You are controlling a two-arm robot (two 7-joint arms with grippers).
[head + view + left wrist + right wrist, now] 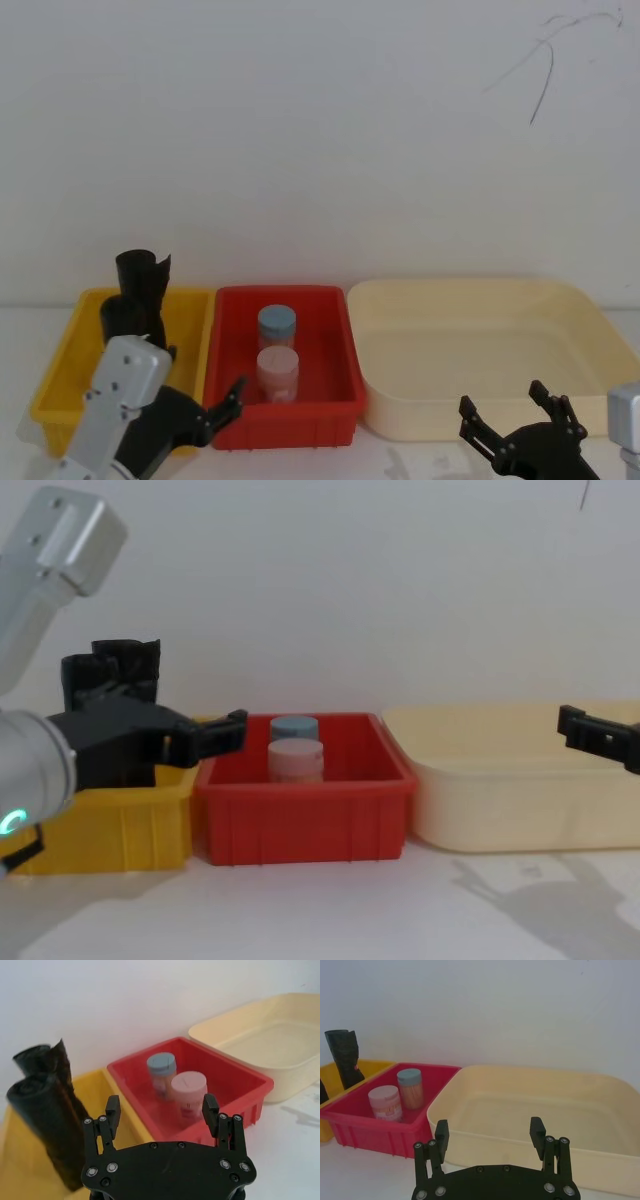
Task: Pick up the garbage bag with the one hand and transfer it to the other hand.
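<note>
The garbage bag (44, 1127), a smooth black roll, stands upright in the yellow bin (60, 385) and is partly hidden behind my left arm in the head view (118, 318). Behind it stands a second black roll with a flared, uneven top (143, 278). My left gripper (161, 1105), on the arm with the green light, is open and empty. It hovers over the front of the yellow bin near the red bin's wall (226, 398), a little to the right of the bag and apart from it. My right gripper (505, 402) is open and empty in front of the cream tray.
A red bin (285, 420) in the middle holds a blue-lidded jar (277, 325) and a pink-lidded jar (278, 372). To its right is a large cream tray (600, 330). A white wall stands close behind the bins. White tabletop lies in front.
</note>
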